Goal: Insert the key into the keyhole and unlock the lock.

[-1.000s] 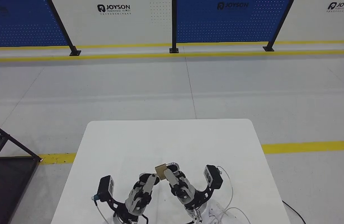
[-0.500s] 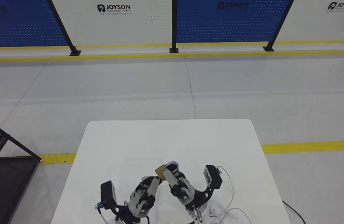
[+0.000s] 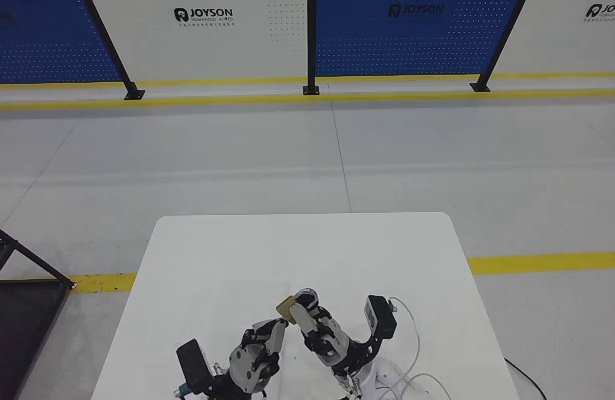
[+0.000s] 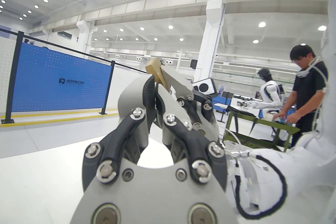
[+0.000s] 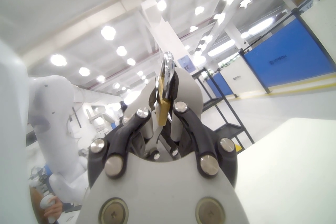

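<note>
Top view / table: white top [image 3: 237, 260]; both arms low at near edge, tips angled in toward each other.
Top view / lock: small brass block [image 3: 286, 304], raised off table, clamped at tip of R gripper [image 3: 298, 310].
Top view / L gripper: [image 3: 274, 332] just beside lock, tip aimed at its brass end; touching or just apart, cannot tell.
L wrist view / L gripper: [image 4: 155, 96] fingers drawn narrow, near closed; ribbed dark pads [image 4: 149, 89] facing in w/ only a slim dark slit between; cannot tell what, if anything, is pinched there.
L wrist view / lock: brass corner [image 4: 154, 68] poking out just beyond L fingertips, gripped by grey fingers of R gripper [image 4: 168, 82] coming in from other side.
R wrist view / R gripper: [image 5: 166, 89] closed tight on lock, one finger on each flat face.
R wrist view / lock: brass body [image 5: 162, 108] edge-on btwn fingers, roughly in line w/ gripper; silver shackle [image 5: 168, 64] sticking out past fingertips, brass end reaching back toward palm.
R wrist view / table: white corner [image 5: 288, 156] off to one side, apart from held lock.
</note>
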Robot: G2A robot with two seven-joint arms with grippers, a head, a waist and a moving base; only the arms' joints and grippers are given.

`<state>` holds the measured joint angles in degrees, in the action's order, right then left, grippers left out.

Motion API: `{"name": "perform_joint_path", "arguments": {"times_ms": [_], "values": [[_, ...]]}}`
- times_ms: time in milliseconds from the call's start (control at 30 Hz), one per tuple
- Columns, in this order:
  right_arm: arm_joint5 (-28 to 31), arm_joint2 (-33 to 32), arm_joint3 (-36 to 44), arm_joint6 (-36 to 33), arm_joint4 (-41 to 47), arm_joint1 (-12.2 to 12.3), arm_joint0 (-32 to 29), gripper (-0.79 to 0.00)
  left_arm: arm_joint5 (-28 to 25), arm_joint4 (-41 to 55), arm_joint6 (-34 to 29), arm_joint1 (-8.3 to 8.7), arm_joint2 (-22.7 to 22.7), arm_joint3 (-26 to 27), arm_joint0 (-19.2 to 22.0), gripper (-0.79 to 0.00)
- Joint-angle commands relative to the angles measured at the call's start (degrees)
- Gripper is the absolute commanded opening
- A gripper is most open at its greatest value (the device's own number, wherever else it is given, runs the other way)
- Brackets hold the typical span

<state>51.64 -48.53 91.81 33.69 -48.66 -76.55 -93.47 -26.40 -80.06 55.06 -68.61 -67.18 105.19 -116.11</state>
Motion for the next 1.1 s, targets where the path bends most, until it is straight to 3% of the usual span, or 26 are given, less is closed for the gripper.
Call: {"name": "perform_joint_path", "arguments": {"times_ms": [0,767,1067], "values": [[-0.09,0.00,0.01,-0.23,0.04,0.00,-0.05,-0.785,2.77,-1.98,0.56,0.01,0.13,0.11,-0.15,-0.785],[-0.56,-0.38,0.81,-2.11,0.39,0.10,-0.60,-0.785,28.33,-16.67,1.65,0.21,-0.39,2.50,-1.42,-0.785],[-0.36,-0.62,0.93,-2.46,0.93,0.13,-0.56,-0.785,34.55,-22.99,-1.12,0.53,-1.49,3.79,-1.90,-0.785]]}}
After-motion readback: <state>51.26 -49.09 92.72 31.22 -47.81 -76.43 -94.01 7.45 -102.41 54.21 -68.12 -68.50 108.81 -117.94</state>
